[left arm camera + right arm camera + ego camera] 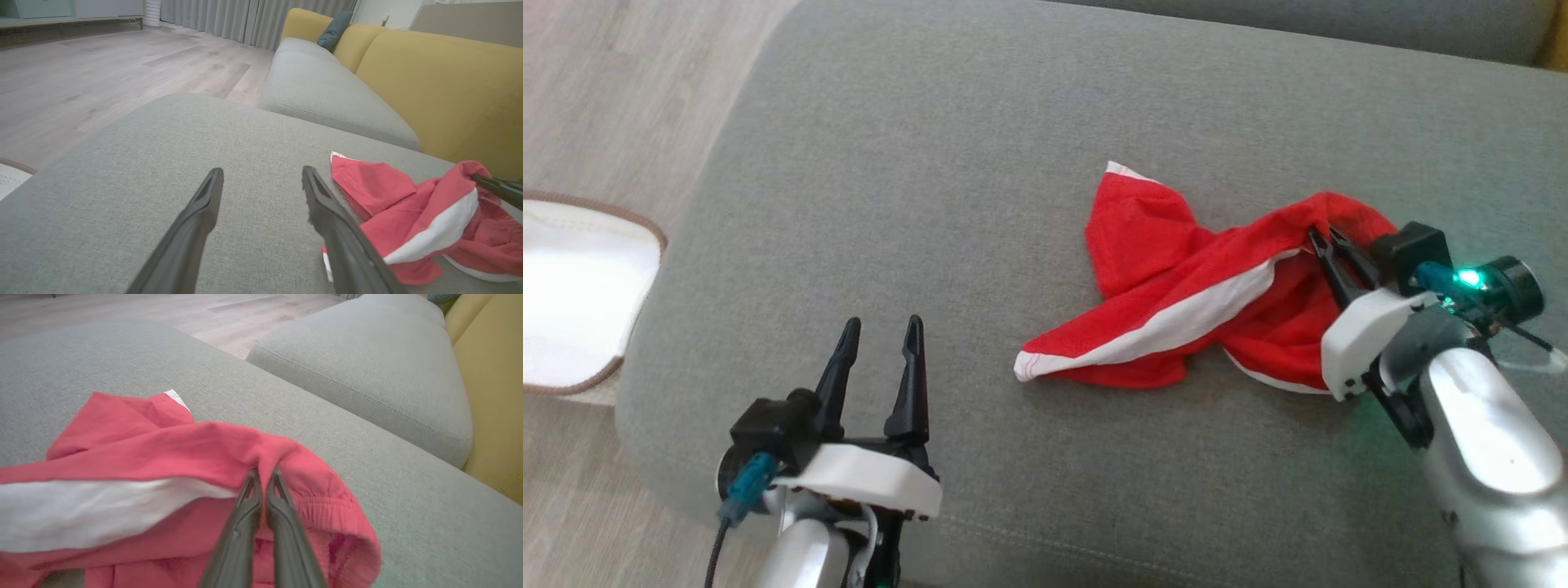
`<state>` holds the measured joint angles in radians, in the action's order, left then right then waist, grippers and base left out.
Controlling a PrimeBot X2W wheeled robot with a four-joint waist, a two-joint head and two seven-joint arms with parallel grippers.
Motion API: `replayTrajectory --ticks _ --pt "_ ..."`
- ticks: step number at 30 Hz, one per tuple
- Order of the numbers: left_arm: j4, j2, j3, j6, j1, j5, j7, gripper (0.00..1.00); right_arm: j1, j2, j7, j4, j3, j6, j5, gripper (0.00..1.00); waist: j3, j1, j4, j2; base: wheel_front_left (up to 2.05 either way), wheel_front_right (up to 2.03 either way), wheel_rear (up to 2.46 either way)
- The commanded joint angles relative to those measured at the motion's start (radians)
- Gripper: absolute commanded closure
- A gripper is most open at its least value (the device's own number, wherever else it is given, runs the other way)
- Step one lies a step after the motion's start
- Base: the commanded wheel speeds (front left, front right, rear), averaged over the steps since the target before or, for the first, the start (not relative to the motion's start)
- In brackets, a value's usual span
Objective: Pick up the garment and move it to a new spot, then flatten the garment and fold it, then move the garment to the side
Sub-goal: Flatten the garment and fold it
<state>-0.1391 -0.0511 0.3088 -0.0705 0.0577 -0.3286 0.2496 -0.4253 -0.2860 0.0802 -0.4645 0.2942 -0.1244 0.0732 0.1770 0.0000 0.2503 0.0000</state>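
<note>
Step in hand: the first, the pick-up.

Right gripper (1327, 245): fingers pressed together on a raised fold of the garment (1160, 318). The pinch sits at the bunched red end. The rest of the cloth trails off to the left of the tips and lies crumpled on the grey seat (915, 163).

Left gripper (878, 327): fingers apart, nothing between them, low over bare seat. The garment's pointed corner lies off to its right, clear of it.

Judgement: grasp made, lift not yet begun.
- The next move is to open the right gripper and let the fold go, leaving the cloth on the seat.
- The hold is on one thin fold, so a drag across the fabric could pull it free.
- The left gripper is free to take a second point when flattening comes.

View notes:
- Right wrist view: the pinch close up. Cloth puckers at the tips, with the gathered elastic waistband (322, 506) just right of and below them and the white stripe (102, 510) to their left. From the head, that end reads as a red lump.
- Head view: the whole outline and both grippers at once.
- Left wrist view: a low angle. The pinched ridge stands above the rest of the cloth, with a yellow backrest (441, 90) beyond it.
</note>
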Motion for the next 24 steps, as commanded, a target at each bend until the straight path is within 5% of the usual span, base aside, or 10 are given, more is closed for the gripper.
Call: replayTrajectory --ticks 1,3,4,7,15,24 --pt "0.031 0.001 -0.030 -0.004 0.041 -0.003 0.012 0.00 -0.040 0.013 -0.011 -0.002 0.018 -0.006 0.007 1.00 0.002 0.0000 0.010 0.0000 0.00 0.00 0.00" --pt "0.031 0.001 -0.032 -0.004 0.039 -0.003 0.012 0.00 -0.070 0.027 -0.030 -0.062 0.020 -0.006 0.015 1.00 0.003 0.0000 0.012 0.0000 0.00 0.00 0.00" --pt "0.031 0.001 -0.034 -0.004 0.039 -0.003 0.012 0.00 -0.086 0.034 -0.041 -0.091 0.020 -0.006 0.016 0.92 0.003 0.0000 0.011 0.0000 0.00 0.00 0.00" --pt "0.028 0.001 -0.037 -0.004 0.036 0.002 0.012 0.00 -0.126 0.064 -0.078 -0.167 0.010 -0.006 0.027 0.00 -0.001 0.0000 0.001 0.0000 0.00 0.00 0.00" --pt "0.027 0.001 -0.047 -0.005 0.024 0.012 0.012 0.00 -0.157 0.078 -0.219 -0.219 -0.033 -0.006 0.057 0.00 -0.025 0.0000 -0.050 0.0000 0.00 0.00 0.00" --pt "0.035 0.001 -0.050 -0.003 0.018 0.016 0.012 0.00 0.023 0.073 -0.239 -0.075 -0.037 -0.006 0.084 0.00 -0.022 0.0000 -0.114 0.0000 0.00 0.00 0.00"
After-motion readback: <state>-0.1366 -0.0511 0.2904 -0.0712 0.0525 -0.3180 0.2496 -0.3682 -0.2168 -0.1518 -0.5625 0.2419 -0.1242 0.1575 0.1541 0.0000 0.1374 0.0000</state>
